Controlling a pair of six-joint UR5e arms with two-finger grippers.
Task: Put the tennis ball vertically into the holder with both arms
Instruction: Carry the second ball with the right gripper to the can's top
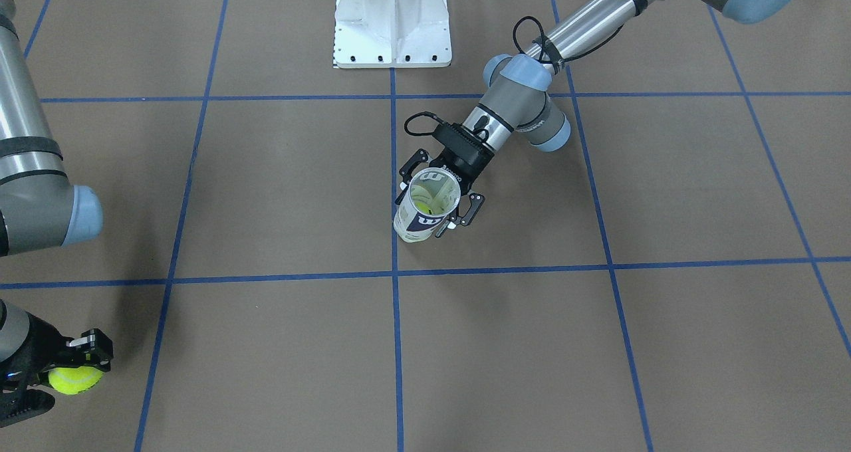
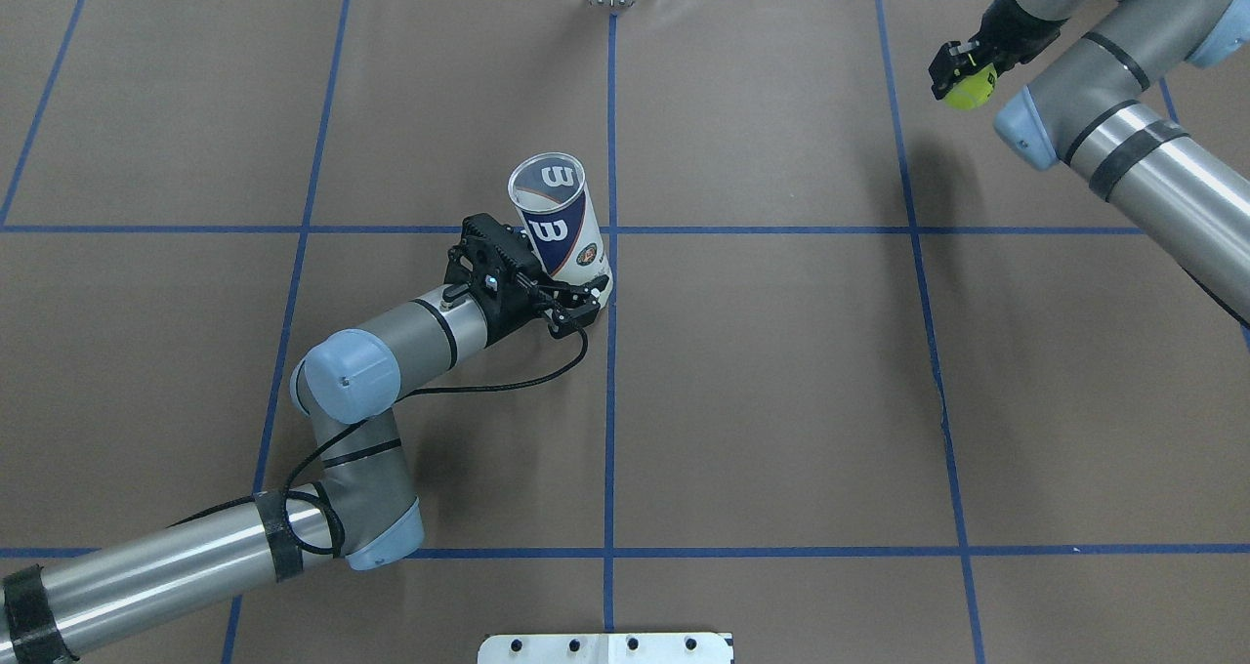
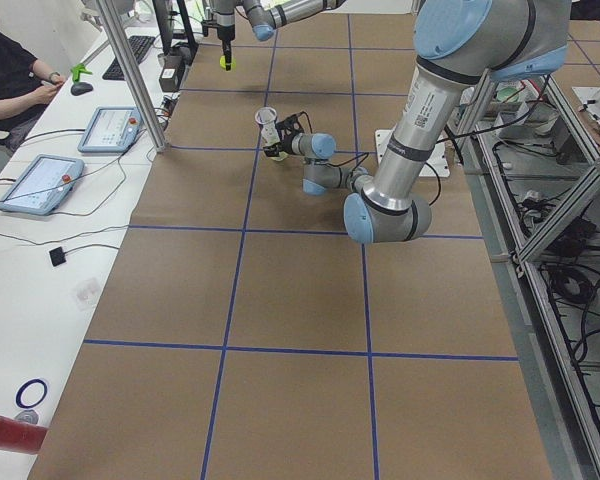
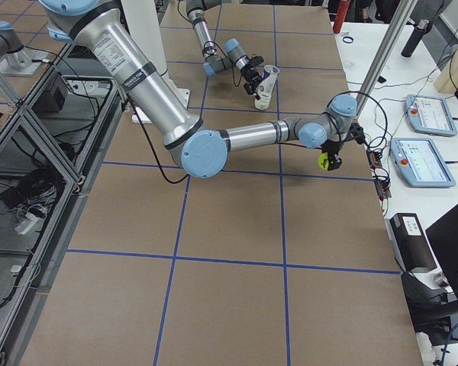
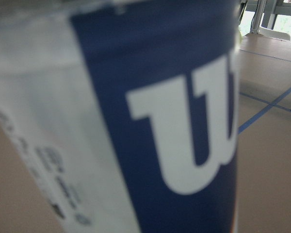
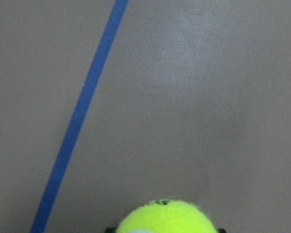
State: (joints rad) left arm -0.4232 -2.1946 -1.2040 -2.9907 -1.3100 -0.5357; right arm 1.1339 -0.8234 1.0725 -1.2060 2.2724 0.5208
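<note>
— Crowding the left wrist camera, blurred and almost touching the lens, is the can (image 5: pixel 136 121), and its navy label with the white W is filling the frame. So the left gripper (image 1: pixel 440 196) is gripping it?

— No. Its fingers are sitting open around the lower part of the can from the side. The can is standing close to upright, open mouth pointing up, just beside the centre tape line (image 2: pixel 609 400), on the robot's left half of the table (image 2: pixel 781 400). Whether its base is resting on the table or hovering just above, I am not managing to tell.

— And the ball?

— The ball (image 6: pixel 167 217) is sitting pinched in the right gripper (image 2: pixel 965 78), which is pointing down over the far right part of the table, well apart from the can.

— So which way is the coming move pointing?

— I am judging that the right arm is the one doing the travelling. It is needing to go toward the robot's left and back toward its base, up over the can's mouth, then straight down along the can's long axis. The left arm's job is holding that axis vertical.

— Is anything sitting inside?

— A yellow-green patch (image 1: pixel 425 207) is showing near the bottom. It is possibly another ball, but I am not certain.
</note>
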